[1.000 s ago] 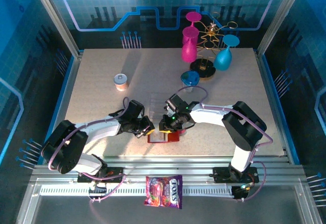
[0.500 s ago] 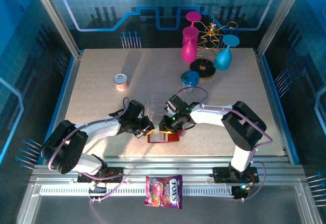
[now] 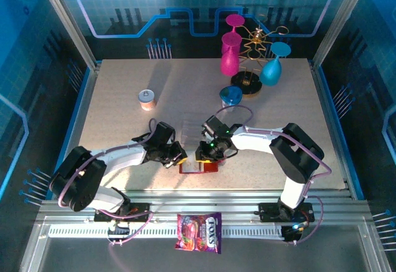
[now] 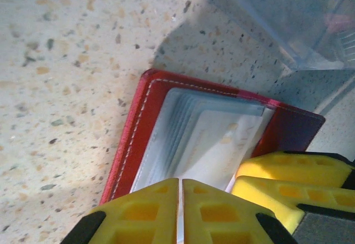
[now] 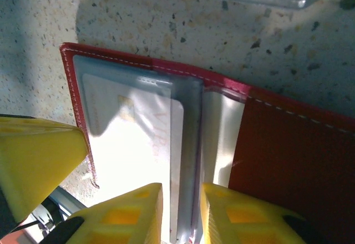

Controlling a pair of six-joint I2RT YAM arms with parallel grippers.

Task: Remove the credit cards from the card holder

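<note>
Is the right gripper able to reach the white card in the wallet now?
Probably yes: the card holder lies open and the right gripper straddles the edge of the clear pocket holding the pinkish-white card. The pocket film may get pinched with it.

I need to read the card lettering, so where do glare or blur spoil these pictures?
Right wrist view: strong glare whites out the lower half of the pale card in the card holder, lettering faint. Left wrist view: the clear pockets look hazy and soft. Top external view: a bright band lies across the near edge of the table.
</note>
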